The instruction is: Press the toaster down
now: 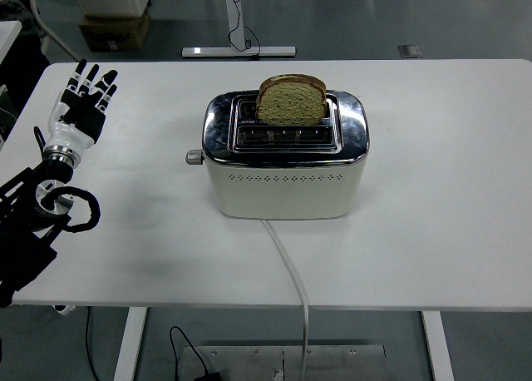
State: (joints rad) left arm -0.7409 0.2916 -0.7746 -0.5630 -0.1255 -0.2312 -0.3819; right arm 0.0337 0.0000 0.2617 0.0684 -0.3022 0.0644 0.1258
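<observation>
grey workshop floor shows beyond a white table (432,248), with a cardboard box and a stand's foot at the far side. near the middle of the table sits the toaster (285,169), cream body with a chrome top, its long axis running left to right across the view. one slice of bread (291,100) stands upright in the far slot, sticking well above the rim; the near slot looks empty. the lever (194,157) juts from the toaster's left end, a small grey knob, and it seems to sit high, so the toaster is probably not yet pressed down. a white cord (287,260) runs from the front face toward the near edge and drops off the table.

the left hand (81,106) hovers over the table's left part, well apart from the toaster, fingers spread and straight, holding nothing. the right hand is not in view.

the toaster looks rigid and fairly heavy, likely to stay put under a downward push, though its chrome is slick and a sideways shove could slide it. the place to act is the lever knob: small, stiff, likely spring-loaded, best pressed straight down with a fingertip or two until it latches. the bread is light and soft and needs no touching.
</observation>
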